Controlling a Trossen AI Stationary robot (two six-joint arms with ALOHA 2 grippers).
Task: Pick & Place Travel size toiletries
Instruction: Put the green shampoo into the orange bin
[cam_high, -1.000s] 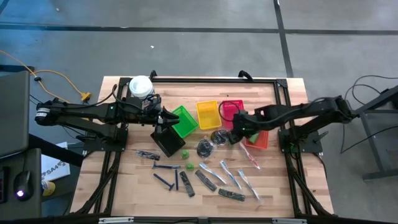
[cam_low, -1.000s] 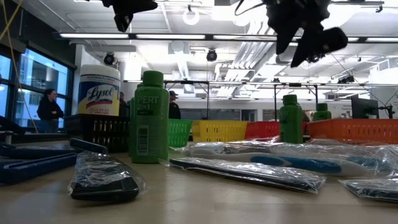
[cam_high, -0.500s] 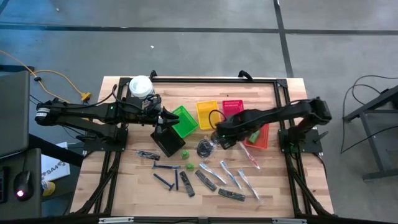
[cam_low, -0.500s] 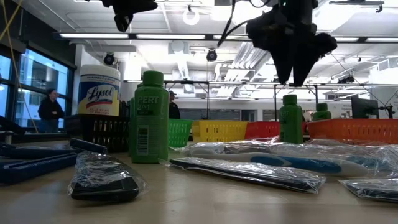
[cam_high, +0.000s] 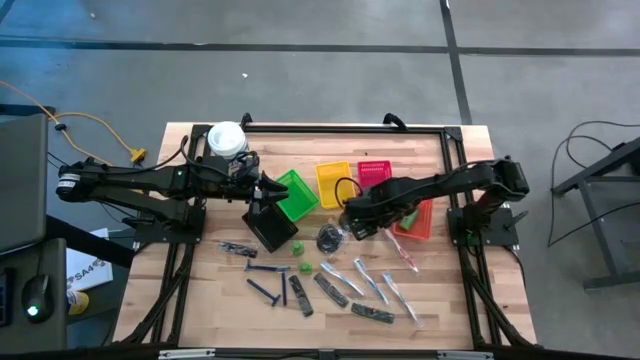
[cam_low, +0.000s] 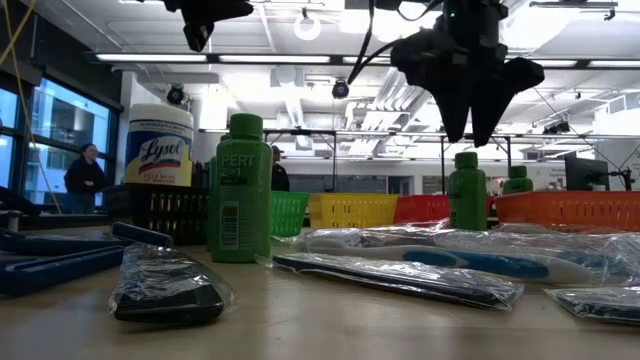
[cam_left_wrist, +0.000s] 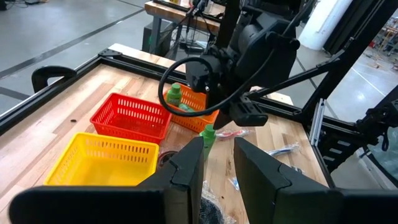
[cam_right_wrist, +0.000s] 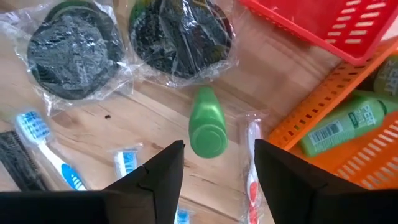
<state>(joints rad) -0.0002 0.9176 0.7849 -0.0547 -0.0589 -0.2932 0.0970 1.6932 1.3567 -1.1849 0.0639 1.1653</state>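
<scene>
Above a standing green bottle (cam_right_wrist: 208, 129), the right gripper (cam_right_wrist: 214, 163) points down, jaws apart; left gripper (cam_left_wrist: 217, 163) hovers, jaws slightly apart.

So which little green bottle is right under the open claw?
The green bottle standing on the wood beside the orange basket, framed by the open right gripper. Another lies inside that basket; two stand farther off.

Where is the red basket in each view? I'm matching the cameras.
High: red basket, back row.
Low: red basket, background, right of centre.
Left wrist: red basket between yellow basket and orange basket.
Right wrist: red basket at the frame's edge.
Landmark: orange basket beside it.
</scene>
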